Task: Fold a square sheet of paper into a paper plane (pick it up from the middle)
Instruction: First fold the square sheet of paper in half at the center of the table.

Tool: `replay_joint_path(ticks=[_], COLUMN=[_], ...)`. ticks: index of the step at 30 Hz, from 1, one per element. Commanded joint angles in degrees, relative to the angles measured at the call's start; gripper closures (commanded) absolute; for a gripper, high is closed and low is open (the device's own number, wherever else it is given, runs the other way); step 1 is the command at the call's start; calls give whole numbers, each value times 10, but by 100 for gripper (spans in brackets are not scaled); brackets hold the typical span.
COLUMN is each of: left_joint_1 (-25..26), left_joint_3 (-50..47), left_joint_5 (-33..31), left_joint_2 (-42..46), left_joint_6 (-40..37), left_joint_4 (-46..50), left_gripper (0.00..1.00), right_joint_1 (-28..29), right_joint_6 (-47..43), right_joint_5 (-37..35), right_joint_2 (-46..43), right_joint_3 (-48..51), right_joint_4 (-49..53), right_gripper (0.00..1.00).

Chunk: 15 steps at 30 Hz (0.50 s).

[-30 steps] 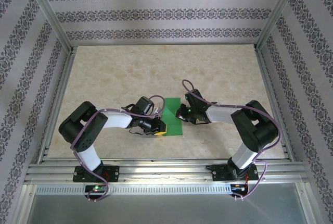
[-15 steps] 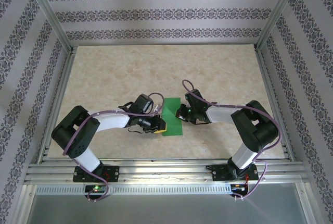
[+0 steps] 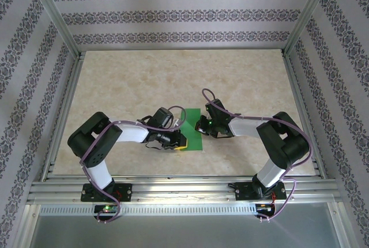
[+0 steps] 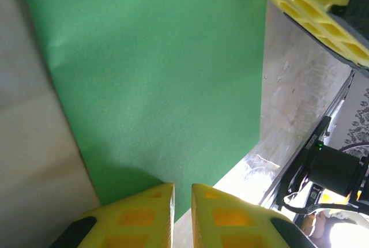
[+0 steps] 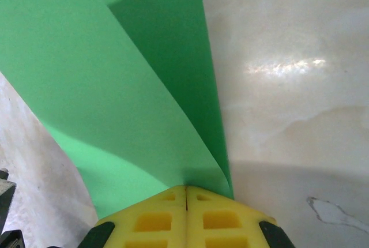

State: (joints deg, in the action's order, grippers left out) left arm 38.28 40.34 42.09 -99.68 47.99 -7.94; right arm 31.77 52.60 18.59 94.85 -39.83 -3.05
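Right wrist: right tool (image 5: 185, 189) pinches the square sheet of paper (image 5: 115, 86) at six o'clock; left tool (image 4: 181, 190) narrow, grip unclear.

Green paper (image 3: 192, 134), folded over, top layer lifted

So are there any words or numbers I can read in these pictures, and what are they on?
None can be read.
The green paper is blank, the yellow fingers of the left gripper and the right gripper carry no letters, and the wallpaper shows ornaments, not writing.
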Motion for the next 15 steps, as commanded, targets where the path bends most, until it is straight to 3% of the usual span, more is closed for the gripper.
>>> replay_joint_path(ticks=[1,15], left_joint_1=[14,23], left_joint_3=[-50,-13], left_joint_5=[-13,-24], left_joint_2=[4,85], left_joint_6=[-14,-79], left_joint_4=[55,156], left_gripper=[85,84], right_joint_1=[6,6], right_joint_6=[-1,-45], right_joint_5=[-47,-39], right_joint_2=[21,32], right_joint_3=[34,7], right_joint_4=[110,130], right_gripper=[100,100])
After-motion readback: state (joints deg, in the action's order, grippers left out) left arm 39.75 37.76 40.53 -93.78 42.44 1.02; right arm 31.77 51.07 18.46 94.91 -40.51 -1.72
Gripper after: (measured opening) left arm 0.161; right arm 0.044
